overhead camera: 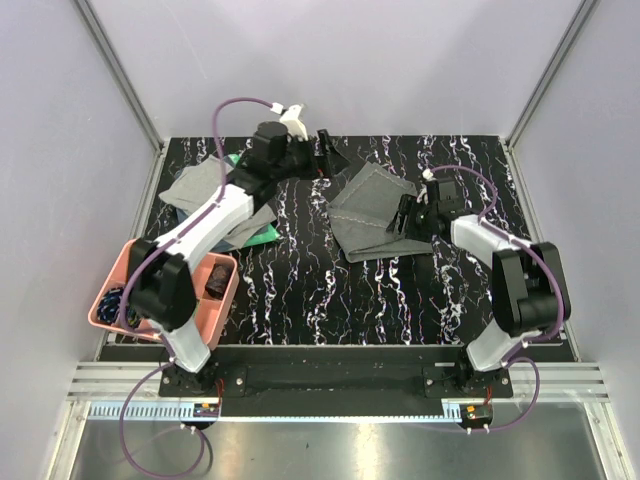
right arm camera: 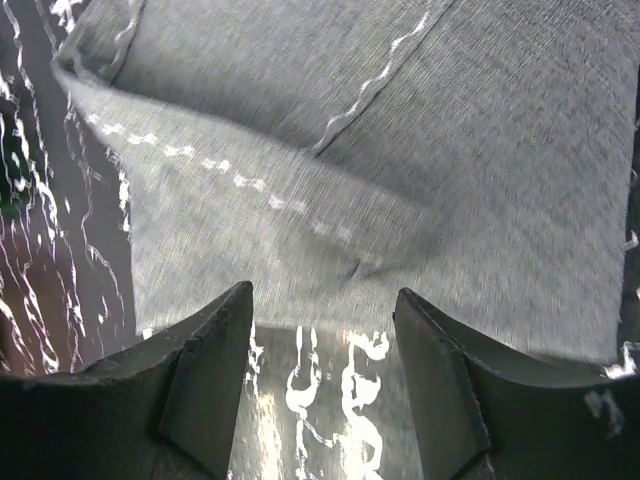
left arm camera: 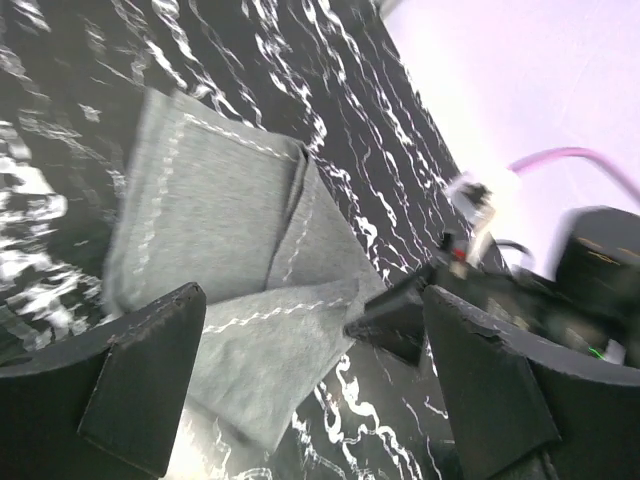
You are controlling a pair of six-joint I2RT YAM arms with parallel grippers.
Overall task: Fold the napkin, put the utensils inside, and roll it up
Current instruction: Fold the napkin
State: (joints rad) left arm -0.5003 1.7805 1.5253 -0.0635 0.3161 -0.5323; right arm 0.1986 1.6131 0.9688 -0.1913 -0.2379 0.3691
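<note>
The napkin point(overhead camera: 368, 210) lies folded in loose layers on the black marble table, right of centre. In the left wrist view the napkin point(left arm camera: 230, 230) shows pale stitched hems. My left gripper point(overhead camera: 330, 150) hovers off the napkin's far left corner. The left gripper point(left arm camera: 315, 385) is wide open with nothing between its fingers. My right gripper point(overhead camera: 405, 216) sits low at the napkin's right edge. The right gripper point(right arm camera: 320, 345) is open, with bare table between its fingers and the napkin point(right arm camera: 350, 150) just ahead of them. The utensils do not show in any view.
A pink tray point(overhead camera: 118, 270) holding dark items stands at the near left edge. A lighter grey cloth point(overhead camera: 200, 188) over a green item point(overhead camera: 262, 232) lies under the left arm. Grey walls close the table on three sides.
</note>
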